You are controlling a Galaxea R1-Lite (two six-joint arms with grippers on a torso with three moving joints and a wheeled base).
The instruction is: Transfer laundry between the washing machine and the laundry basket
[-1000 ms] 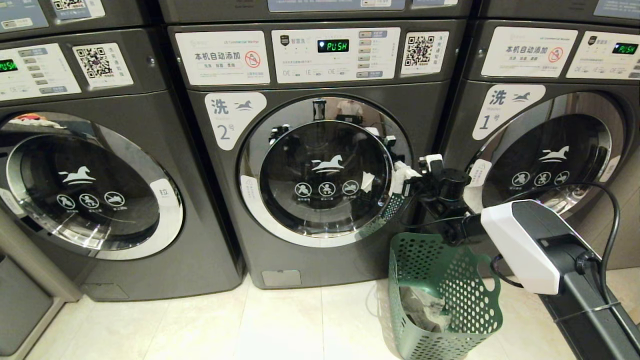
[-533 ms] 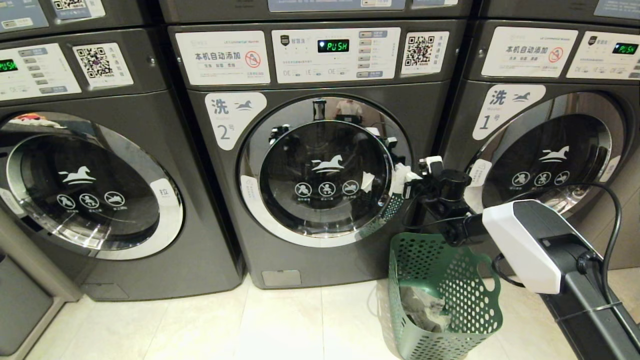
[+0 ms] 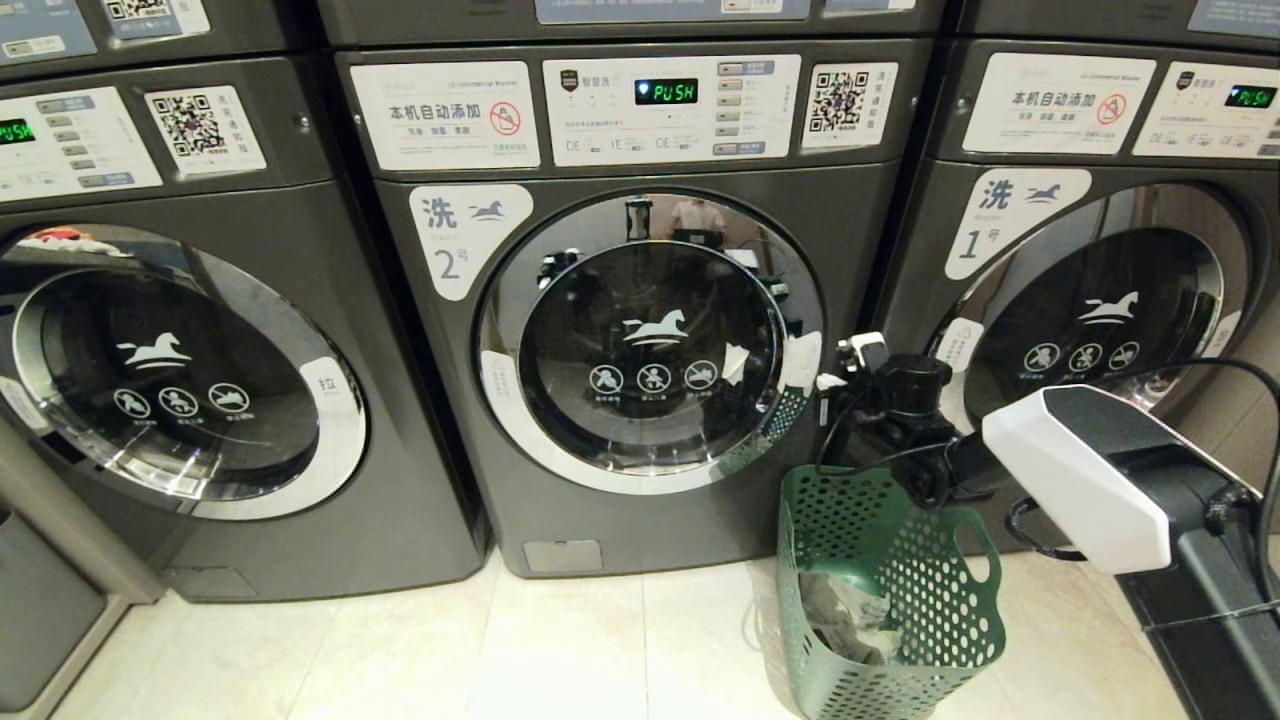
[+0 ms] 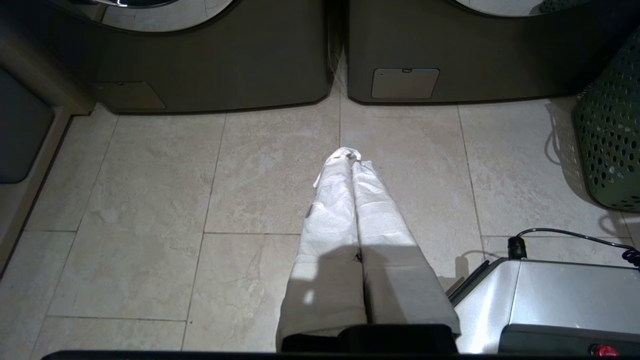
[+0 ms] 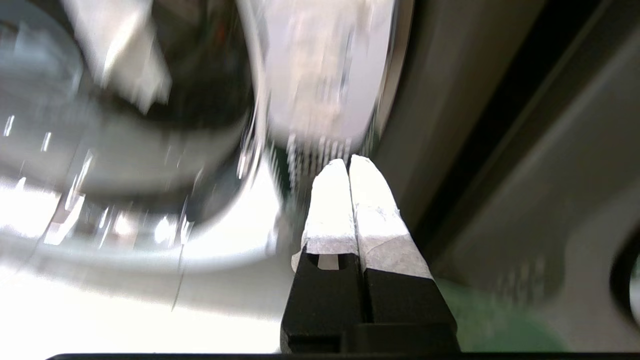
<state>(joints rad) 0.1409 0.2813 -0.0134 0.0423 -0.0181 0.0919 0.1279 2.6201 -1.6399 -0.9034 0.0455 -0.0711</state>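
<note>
The washing machine (image 3: 440, 420) marked 2 stands in the middle of the head view, and its round glass door (image 3: 650, 345) is closed. On the floor in front of it, to the right, sits the green perforated laundry basket (image 3: 930, 600) with grey and white laundry (image 3: 840, 610) inside. My right gripper (image 3: 830, 380) hovers just off the door's right edge, above the basket, shut and empty. The right wrist view shows its taped fingertips (image 5: 330, 180) pressed together before the blurred chrome door rim (image 5: 225, 240). My left gripper (image 4: 350, 152) hangs shut and empty over the floor tiles.
Identical machines stand on the left (image 3: 180, 380) and right (image 3: 1100, 310), both with closed doors. The basket's side (image 4: 610, 140) and my base (image 4: 560, 300) show in the left wrist view. Pale floor tiles (image 3: 560, 650) lie in front of the machines.
My right gripper has drawn back from the door's right edge, moving right and slightly down with the arm. The door stays closed. The left arm has not moved.
</note>
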